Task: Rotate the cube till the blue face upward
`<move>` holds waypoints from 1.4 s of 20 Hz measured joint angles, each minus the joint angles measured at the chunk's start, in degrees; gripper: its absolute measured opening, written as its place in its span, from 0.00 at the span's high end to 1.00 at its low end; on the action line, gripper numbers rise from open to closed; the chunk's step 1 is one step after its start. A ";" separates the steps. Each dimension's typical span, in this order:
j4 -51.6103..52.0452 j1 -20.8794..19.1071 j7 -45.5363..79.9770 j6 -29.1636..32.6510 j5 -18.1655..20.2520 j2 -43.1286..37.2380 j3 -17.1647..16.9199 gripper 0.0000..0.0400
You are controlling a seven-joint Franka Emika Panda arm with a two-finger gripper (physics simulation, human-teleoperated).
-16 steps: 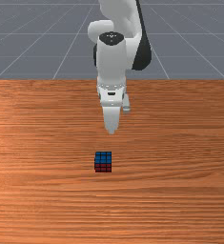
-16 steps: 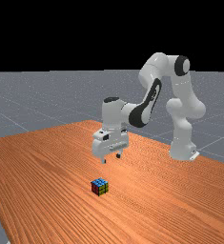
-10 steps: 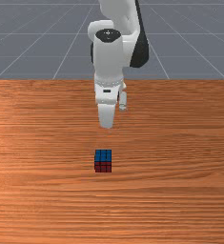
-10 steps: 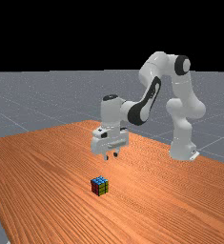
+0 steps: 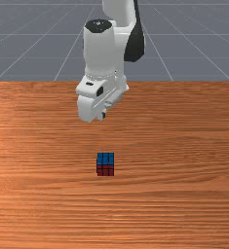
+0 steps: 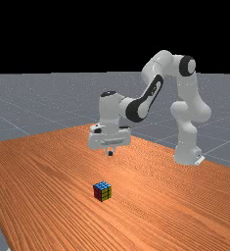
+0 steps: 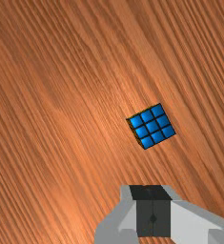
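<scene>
Black-gridded multicoloured cube (image 7: 152, 126), blue upward, well inside orange-brown wooden table edge (image 5: 38, 83); turning apparently incomplete, some still left. Grey two-finger gripper (image 7: 153, 210): clenched, empty.

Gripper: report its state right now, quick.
Gripper: closed, fingers together with nothing between them, hovering apart from the cube.

1. I count one robot arm (image 6: 187, 88).
2. One gripper (image 6: 110, 153) on it, with two fingers (image 7: 144, 221).
3. Just one puzzle cube (image 7: 152, 126).
4. And one wooden table (image 5: 184, 194) under it.
</scene>
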 joint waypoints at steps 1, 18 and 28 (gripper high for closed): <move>0.13 0.27 2.14 -0.22 0.14 0.07 -0.29 1.00; 2.98 4.36 37.60 -2.83 3.80 2.90 -5.15 1.00; 6.02 7.12 55.90 -0.32 7.25 8.95 -6.50 1.00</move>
